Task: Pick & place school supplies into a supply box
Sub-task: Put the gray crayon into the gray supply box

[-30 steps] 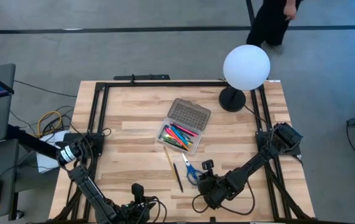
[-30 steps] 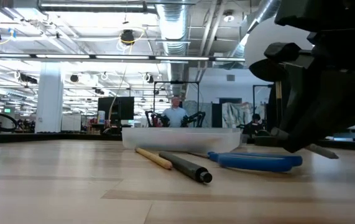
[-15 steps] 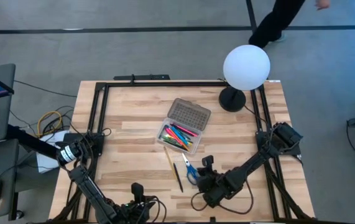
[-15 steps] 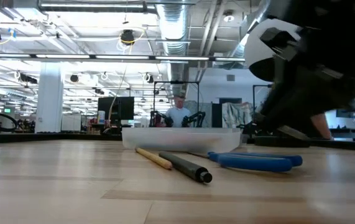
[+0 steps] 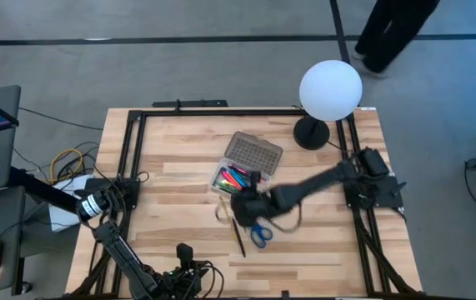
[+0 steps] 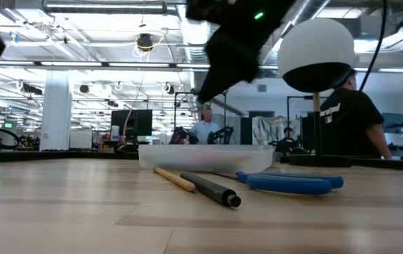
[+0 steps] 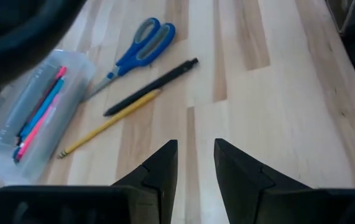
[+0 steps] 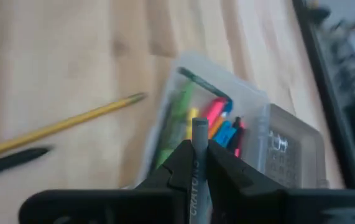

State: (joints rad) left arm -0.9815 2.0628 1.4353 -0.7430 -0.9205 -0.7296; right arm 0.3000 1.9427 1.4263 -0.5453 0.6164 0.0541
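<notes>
The clear supply box lies mid-table with coloured pens inside, its grey dotted lid hinged open on the far side. On the wood near it lie a yellow pencil, a black pen and blue-handled scissors. My right gripper hovers above the box's near end, shut on a thin grey pen. The box shows right under it in the right wrist view. My left gripper waits open at the table's near edge. My right gripper pinches the grey pen between its two fingers. The pen lies along the fingers, and its free end sticks out past their tips. It is lifted clear, above the box's near end.
A white globe lamp stands on its dark base at the far right corner. A black frame runs along the table's edges. Bare wood lies left of the box. A person stands beyond the table.
My right gripper has swung from near the table's near edge, right of the scissors, up and toward the far left, and now hangs over the box's near end. The scissors, black pen and pencil have stayed where they were.
</notes>
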